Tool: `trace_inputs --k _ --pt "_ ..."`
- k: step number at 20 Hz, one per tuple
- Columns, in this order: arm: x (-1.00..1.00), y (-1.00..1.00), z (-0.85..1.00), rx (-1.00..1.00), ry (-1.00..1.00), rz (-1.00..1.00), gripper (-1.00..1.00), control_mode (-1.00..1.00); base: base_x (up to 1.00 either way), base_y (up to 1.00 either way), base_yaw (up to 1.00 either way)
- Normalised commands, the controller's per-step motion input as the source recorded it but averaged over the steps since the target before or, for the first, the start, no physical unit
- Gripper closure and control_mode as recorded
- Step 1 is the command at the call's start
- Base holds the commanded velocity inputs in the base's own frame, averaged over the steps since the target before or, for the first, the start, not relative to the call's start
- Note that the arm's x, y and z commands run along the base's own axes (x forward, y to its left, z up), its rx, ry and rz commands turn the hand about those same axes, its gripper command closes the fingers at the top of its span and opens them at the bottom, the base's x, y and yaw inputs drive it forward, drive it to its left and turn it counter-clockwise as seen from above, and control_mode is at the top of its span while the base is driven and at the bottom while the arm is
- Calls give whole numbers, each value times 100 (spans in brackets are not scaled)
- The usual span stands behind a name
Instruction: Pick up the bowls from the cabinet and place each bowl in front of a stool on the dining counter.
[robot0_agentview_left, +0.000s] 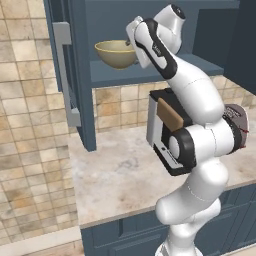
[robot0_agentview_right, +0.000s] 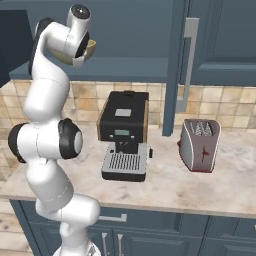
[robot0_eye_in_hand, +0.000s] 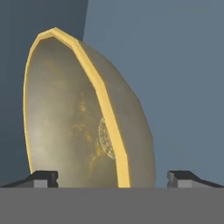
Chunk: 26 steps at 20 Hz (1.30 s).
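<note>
Olive-beige bowl with yellow rim sits on shelf inside open cabinet, directly ahead of claw, rim between its two tips. Claw spread wide, gripping nothing. No bowl lifted yet, judging by this; grasp, carry, placing by stools all remain. Coffee machine, toaster on worktop below claw.

I see black coffee machine with wood-brown side panel, upright on beige marbled counter. Silver toaster with red-marked side stands apart, to its right in right base view. Tan tiled backsplash runs behind both. Blue base cabinets with grey handles sit under counter.
</note>
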Motion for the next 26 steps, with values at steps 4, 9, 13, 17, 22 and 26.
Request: trace_inputs --k 4,9,13,17,22,26 --pt "3 3 -11 0 0 0 -100 -100 0 0 0" --pt "0 2 -5 0 0 0 -100 -100 0 0 0" --pt "0 0 0 0 0 0 -100 -100 0 0 0" --pt "0 0 0 0 0 0 -100 -100 0 0 0" --pt "0 0 0 0 0 0 -100 -100 0 0 0" --pt "0 0 0 0 0 0 -100 -100 0 0 0"
